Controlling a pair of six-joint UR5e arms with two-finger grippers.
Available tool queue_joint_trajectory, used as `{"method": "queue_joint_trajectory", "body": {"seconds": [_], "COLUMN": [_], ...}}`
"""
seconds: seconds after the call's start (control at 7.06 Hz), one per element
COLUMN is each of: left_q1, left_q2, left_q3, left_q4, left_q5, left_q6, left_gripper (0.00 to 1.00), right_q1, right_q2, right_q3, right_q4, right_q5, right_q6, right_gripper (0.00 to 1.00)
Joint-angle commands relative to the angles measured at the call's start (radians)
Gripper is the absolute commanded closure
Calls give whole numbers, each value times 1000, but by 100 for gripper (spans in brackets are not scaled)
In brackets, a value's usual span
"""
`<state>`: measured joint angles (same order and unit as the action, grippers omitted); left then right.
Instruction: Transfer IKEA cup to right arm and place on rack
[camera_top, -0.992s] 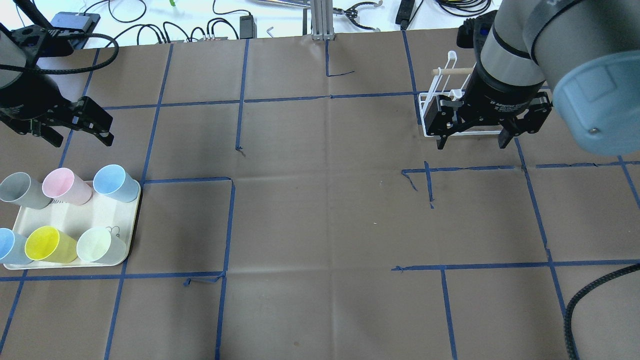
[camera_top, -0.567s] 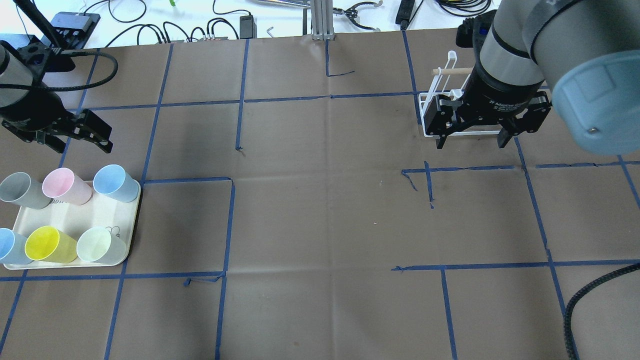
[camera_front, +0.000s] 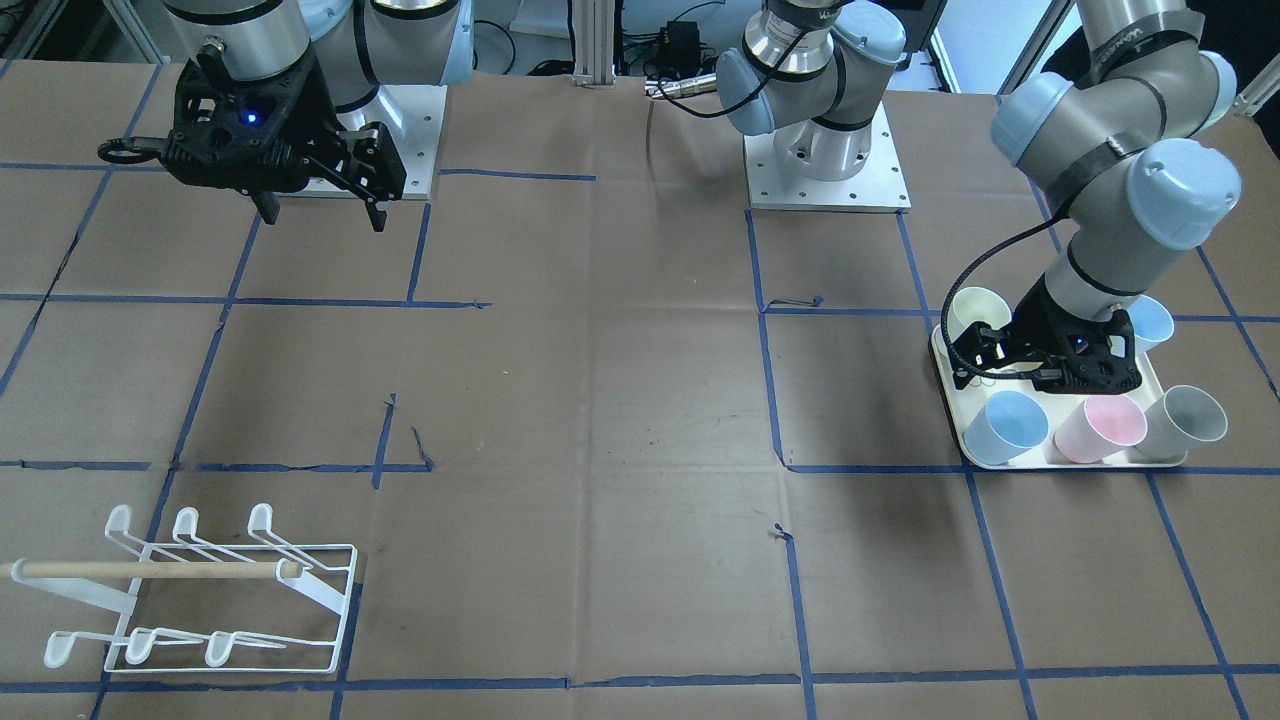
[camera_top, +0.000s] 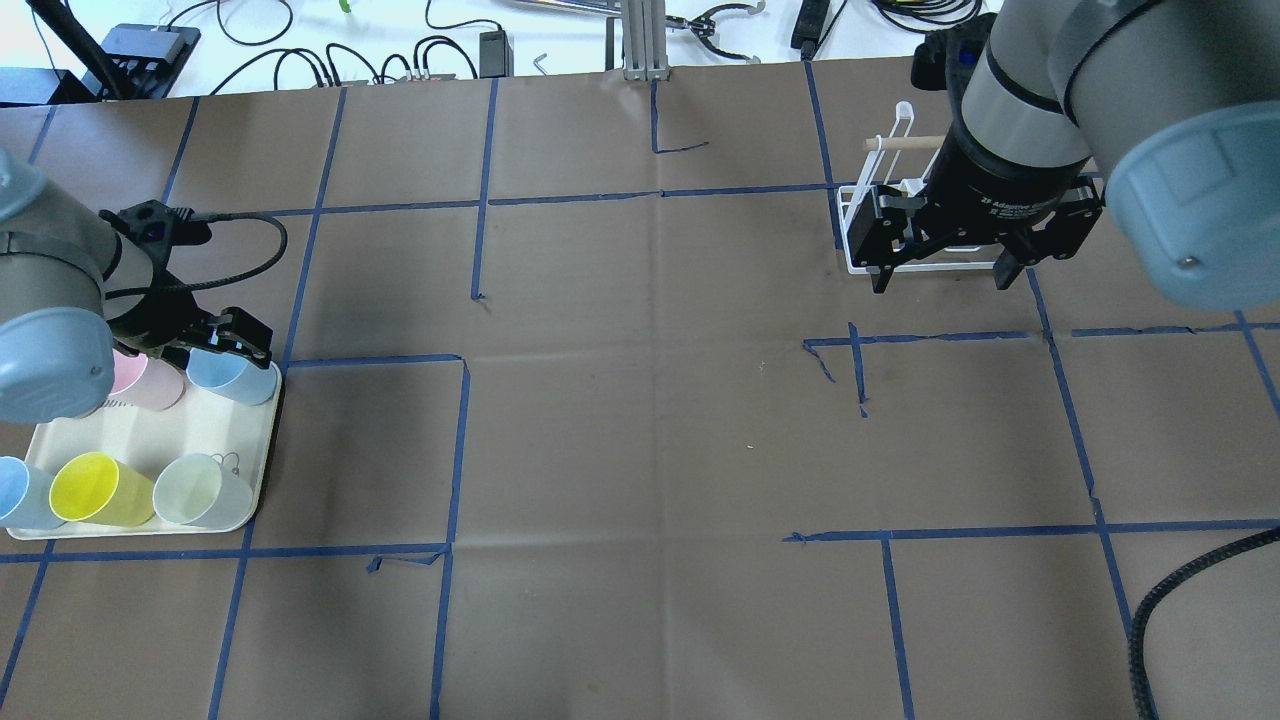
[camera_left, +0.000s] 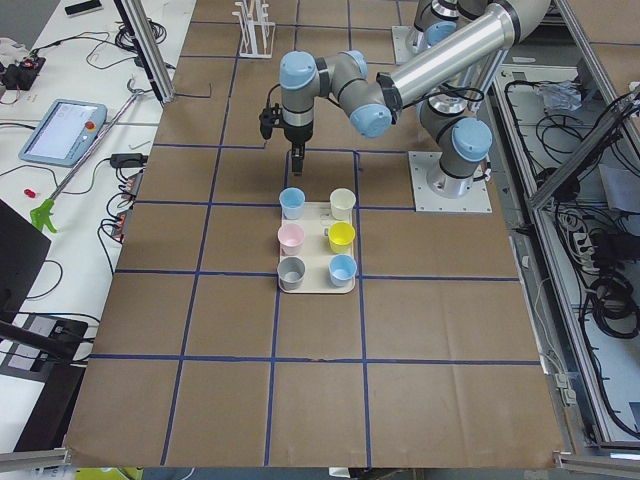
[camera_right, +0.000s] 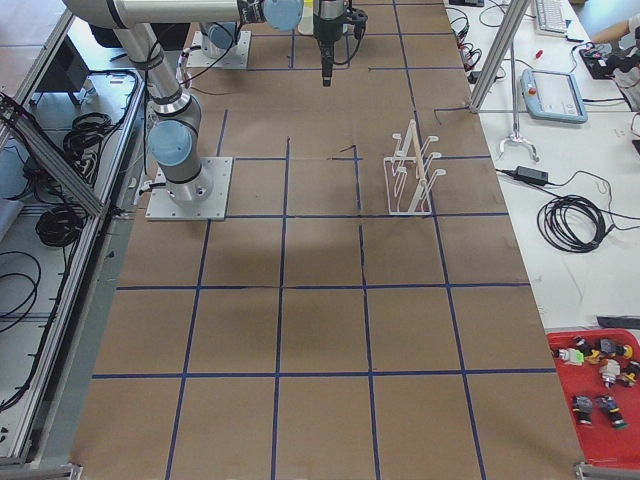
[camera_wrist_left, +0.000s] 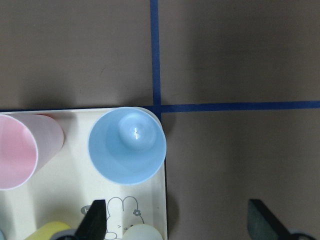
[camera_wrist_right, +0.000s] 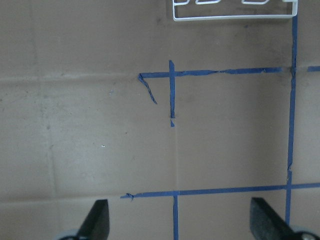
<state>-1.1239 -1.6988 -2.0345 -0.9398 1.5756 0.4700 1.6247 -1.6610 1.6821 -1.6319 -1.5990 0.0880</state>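
Pick-up stage: the left gripper (camera_wrist_left: 172, 220), fingers apart and empty, hovers over the tray (camera_top: 130, 430), with the blue cup (camera_wrist_left: 127, 146) at the tray's corner just ahead of its fingers. The right gripper (camera_top: 940, 285), likewise spread and empty, hangs beside the rack (camera_front: 150, 570), well apart from the cups. The next move probably calls for centring on that cup, descending and closing before any hand-over. Count: six upright cups on the tray (two blue, one pink, one grey, one yellow, one pale), one tray, one rack.

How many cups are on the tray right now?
6, all on the tray: blue, pink, grey in one row; cream, yellow, second blue in the other.
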Motion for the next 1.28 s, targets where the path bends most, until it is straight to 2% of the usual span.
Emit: {"method": "queue_joint_trajectory", "body": {"seconds": [0.0, 0.28, 0.57, 0.71, 0.85, 0.99, 1.13], "left_q1": [1, -1, 1, 1, 1, 1, 3], "left_q2": [-60, -87, -94, -93, -94, -93, -93], "left_q3": [-26, -24, -24, -20, -13, -7, -7], "left_q4": [74, 110, 110, 108, 105, 99, 99], "left_q5": [1, 0, 1, 6, 11, 12, 12], "left_q6": [4, 5, 7, 25, 33, 33, 33], "left_gripper": [0, 0, 0, 18, 53, 82, 100], "right_q1": [1, 0, 0, 1, 1, 1, 1], "right_q2": [3, 1, 1, 0, -9, -10, -13], "right_q3": [48, 123, 207, 253, 299, 335, 368], "right_q4": [-238, -471, -727, -838, -930, -1044, -1160], "right_q5": [20, 167, 317, 368, 436, 512, 522], "right_q6": [2, 19, 247, 371, 519, 682, 825], "right_gripper": [0, 0, 0, 0, 0, 0, 0]}}
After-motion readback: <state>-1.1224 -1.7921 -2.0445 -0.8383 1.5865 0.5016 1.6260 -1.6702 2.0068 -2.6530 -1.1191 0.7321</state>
